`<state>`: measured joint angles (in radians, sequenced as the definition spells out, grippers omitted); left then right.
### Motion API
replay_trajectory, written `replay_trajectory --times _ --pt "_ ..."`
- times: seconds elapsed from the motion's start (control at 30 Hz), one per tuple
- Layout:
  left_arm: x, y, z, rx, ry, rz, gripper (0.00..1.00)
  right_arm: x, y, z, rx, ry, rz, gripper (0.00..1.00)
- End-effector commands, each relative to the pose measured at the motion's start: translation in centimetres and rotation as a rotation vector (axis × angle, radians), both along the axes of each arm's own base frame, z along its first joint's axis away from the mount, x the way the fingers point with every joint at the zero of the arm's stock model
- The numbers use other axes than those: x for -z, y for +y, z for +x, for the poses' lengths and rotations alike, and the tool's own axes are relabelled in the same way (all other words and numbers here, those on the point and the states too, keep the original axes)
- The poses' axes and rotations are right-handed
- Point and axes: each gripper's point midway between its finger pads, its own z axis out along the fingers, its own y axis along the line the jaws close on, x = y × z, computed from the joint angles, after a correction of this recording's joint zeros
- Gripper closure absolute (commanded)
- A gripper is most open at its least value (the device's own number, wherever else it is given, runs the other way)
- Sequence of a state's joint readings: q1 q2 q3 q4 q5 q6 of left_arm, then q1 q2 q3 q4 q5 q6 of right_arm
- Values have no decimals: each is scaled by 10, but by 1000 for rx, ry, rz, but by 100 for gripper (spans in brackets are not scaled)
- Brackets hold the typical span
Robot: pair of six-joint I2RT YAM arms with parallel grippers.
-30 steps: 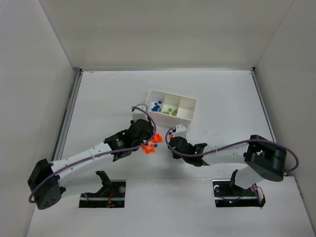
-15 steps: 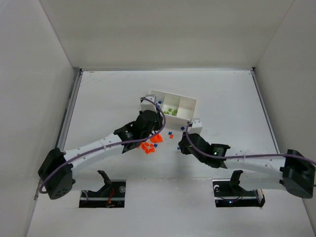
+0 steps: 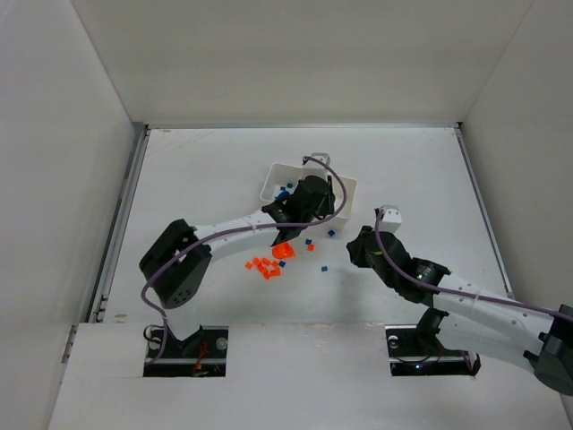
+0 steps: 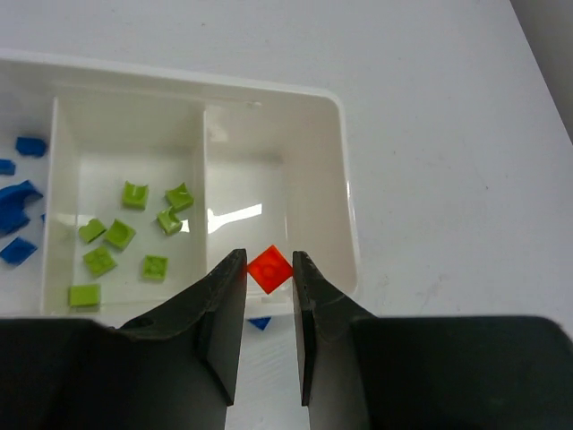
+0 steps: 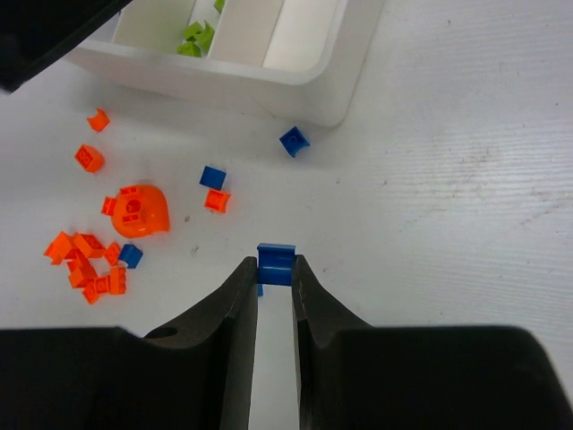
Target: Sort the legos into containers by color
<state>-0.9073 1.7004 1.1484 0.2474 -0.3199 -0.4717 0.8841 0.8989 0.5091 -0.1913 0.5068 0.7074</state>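
My left gripper (image 4: 269, 270) is shut on a small orange lego (image 4: 269, 267), held over the near edge of the white tray's (image 4: 345, 179) empty right compartment. The middle container holds several lime green legos (image 4: 134, 194) and the left one blue legos (image 4: 13, 197). My right gripper (image 5: 275, 270) is shut on a blue lego (image 5: 276, 262) and hangs above the table, right of the loose pile. In the top view the left gripper (image 3: 309, 193) covers the tray's (image 3: 277, 167) middle, while the right gripper (image 3: 357, 245) sits below the tray's right end.
Loose on the table lie a larger orange piece (image 5: 139, 211), a cluster of small orange bricks (image 5: 85, 260) and scattered blue bricks (image 5: 294, 141) just in front of the tray wall (image 5: 269, 85). White walls enclose the table on three sides.
The left arm swung from the orange pile up over the tray, carrying the orange lego. The right arm pulled back to the right, away from the pile, its jaws closing on the blue lego.
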Motion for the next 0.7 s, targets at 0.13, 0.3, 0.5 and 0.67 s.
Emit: replay_trajectory --times 0.13,0.3,0.5,0.67 --pt "-7 -44 30 49 -27 -57 73 -1 -2 -6 -19 4 9 81" --pt "-25 -39 31 39 -56 -76 59 -2 3 -4 -29 4 10 81" --pt "-46 4 27 -33 -104 -85 57 -27 28 15 -72 -40 21 81" --pt "-37 74 6 -148 -110 -74 60 -58 63 46 -122 -109 8 81"
